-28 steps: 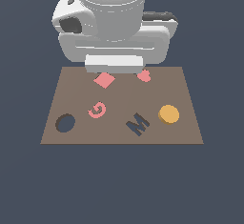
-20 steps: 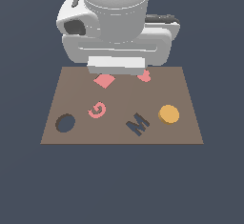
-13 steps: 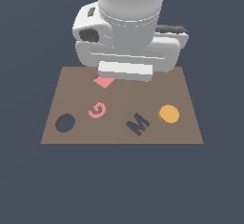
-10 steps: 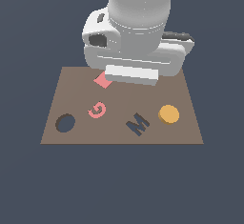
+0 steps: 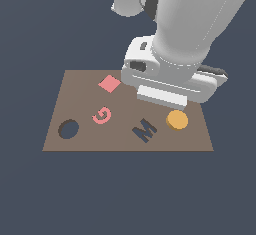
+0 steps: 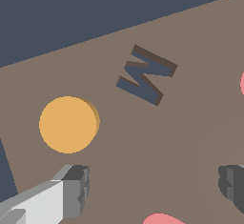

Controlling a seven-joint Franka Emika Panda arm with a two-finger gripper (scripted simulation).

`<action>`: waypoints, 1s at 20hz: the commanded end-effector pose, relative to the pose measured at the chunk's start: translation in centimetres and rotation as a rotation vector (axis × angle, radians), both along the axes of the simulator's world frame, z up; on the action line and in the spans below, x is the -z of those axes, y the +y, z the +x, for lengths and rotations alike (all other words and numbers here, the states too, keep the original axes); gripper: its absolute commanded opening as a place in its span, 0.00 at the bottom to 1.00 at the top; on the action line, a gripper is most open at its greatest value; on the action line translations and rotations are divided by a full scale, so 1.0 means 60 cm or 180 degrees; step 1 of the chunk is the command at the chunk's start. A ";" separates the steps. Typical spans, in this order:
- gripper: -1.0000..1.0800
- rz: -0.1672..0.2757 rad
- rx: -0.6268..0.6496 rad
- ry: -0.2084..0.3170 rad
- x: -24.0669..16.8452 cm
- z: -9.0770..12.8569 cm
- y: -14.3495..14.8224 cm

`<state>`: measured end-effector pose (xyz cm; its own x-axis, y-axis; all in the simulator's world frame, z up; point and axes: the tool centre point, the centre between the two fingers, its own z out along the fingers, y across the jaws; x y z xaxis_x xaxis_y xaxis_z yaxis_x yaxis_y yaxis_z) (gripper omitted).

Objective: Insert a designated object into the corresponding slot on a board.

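The disc (image 6: 68,124) lies on the board (image 6: 190,123) just beside the gripper (image 6: 155,185); the M cutout (image 6: 146,74) lies farther away.

Flat dark slate-blue ground (image 5: 125,194), seemingly featureless, even light

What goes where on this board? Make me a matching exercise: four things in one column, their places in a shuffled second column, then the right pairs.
Things:
1. orange disc
2. round hole
3. pink diamond
4. dark M

Places, on the brown board in the exterior view:
A. near the board's left edge
B. far side, beside the arm
C. between the pink G and the disc
D. near the right edge, just below the hand

Pairs: 1-D, 2-A, 3-B, 4-C
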<state>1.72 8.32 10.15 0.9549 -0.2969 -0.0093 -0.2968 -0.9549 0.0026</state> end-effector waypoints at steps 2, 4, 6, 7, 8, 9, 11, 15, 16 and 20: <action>0.96 -0.0002 0.0208 -0.0010 0.026 0.016 0.035; 0.96 -0.0003 0.0310 -0.0014 0.038 0.026 0.052; 0.96 -0.0003 0.0401 -0.0018 0.049 0.035 0.066; 0.96 -0.0003 0.0443 -0.0020 0.054 0.039 0.073; 0.96 -0.0004 0.0481 -0.0021 0.059 0.043 0.079; 0.96 -0.0004 0.0517 -0.0023 0.063 0.047 0.084; 0.96 -0.0004 0.0579 -0.0026 0.071 0.055 0.094; 0.96 -0.0004 0.0665 -0.0029 0.081 0.066 0.106; 0.96 -0.0004 0.0679 -0.0030 0.083 0.067 0.108; 0.96 -0.0005 0.0709 -0.0031 0.086 0.071 0.112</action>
